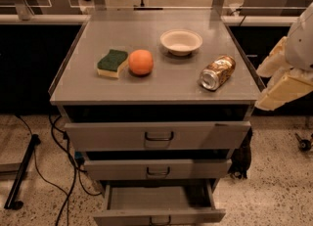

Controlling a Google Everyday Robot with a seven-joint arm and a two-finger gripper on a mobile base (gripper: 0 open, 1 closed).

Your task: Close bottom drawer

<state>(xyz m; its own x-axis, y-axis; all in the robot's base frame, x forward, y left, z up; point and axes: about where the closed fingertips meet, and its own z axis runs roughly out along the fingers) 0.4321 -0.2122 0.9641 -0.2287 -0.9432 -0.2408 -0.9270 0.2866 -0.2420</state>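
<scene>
1. Gripper (282, 84) at 3 o'clock, just off the cabinet top's (161, 88) right edge, apart from the can (217, 72).
2. Open or closed: cannot tell.
3. Bottom drawer (156, 198) at 6 o'clock, pulled out, interior showing.

The bottom drawer (156, 203), grey with a small dark loop handle, stands pulled well out, far below and left of the gripper (279, 80).
</scene>
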